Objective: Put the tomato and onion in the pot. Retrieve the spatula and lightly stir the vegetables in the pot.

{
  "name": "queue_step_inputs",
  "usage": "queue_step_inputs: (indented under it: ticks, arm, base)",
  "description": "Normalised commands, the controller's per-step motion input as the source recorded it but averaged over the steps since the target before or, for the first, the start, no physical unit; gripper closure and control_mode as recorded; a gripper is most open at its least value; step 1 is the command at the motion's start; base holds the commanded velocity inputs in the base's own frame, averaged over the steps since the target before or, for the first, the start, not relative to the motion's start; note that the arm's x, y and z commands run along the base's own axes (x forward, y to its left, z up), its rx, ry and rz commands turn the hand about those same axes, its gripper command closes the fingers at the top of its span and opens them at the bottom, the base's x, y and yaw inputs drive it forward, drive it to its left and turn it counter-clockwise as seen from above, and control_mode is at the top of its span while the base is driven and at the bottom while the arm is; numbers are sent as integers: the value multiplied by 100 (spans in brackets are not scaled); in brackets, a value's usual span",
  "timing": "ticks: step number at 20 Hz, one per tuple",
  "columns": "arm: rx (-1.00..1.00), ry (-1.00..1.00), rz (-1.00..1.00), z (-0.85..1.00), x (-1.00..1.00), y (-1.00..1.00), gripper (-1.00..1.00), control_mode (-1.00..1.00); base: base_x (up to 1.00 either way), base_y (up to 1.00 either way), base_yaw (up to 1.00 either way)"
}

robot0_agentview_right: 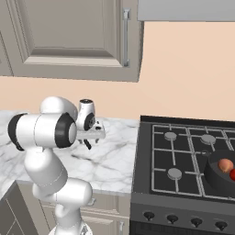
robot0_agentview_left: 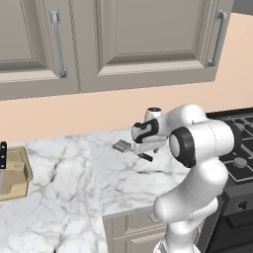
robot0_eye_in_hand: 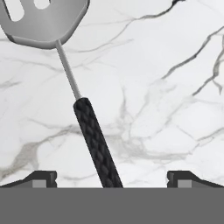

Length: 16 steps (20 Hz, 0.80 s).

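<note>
The spatula (robot0_eye_in_hand: 89, 131) lies flat on the marble counter, its silver slotted head (robot0_eye_in_hand: 43, 22) at the upper left of the hand view and its black handle running down between my fingertips (robot0_eye_in_hand: 41, 178). My gripper (robot0_eye_in_hand: 112, 179) is open, hovering over the handle end and holding nothing. From the left base view the spatula head (robot0_agentview_left: 121, 145) pokes out just left of the gripper (robot0_agentview_left: 143, 154). Far right on the stove, the dark pot (robot0_agentview_right: 215, 176) holds the onion (robot0_agentview_right: 225, 165) and the tomato (robot0_agentview_right: 232, 174). The gripper (robot0_agentview_right: 92, 142) is well left of the stove.
The black stove (robot0_agentview_right: 183, 156) with grey burner caps adjoins the marble counter (robot0_agentview_left: 64, 173) on its right. A wooden knife block (robot0_agentview_left: 12, 173) stands at the counter's far left. Wall cabinets (robot0_agentview_left: 123, 39) hang above the counter.
</note>
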Motion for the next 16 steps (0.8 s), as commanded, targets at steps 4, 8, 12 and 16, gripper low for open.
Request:
queue_step_inputs:
  ticks: [4, 8, 12, 16]
  arm:
    - [0, 2, 0, -15, -2, 0, -100, -100]
    - [0, 0, 0, -2, -7, 0, -100, -100]
    - [0, 0, 0, -6, -1, 5, -100, -100]
    - [0, 0, 0, -26, -3, 3, -100, -100]
  base:
    - [0, 0, 0]
    - [0, 0, 0]
    - [0, 0, 0]
    - [0, 0, 0]
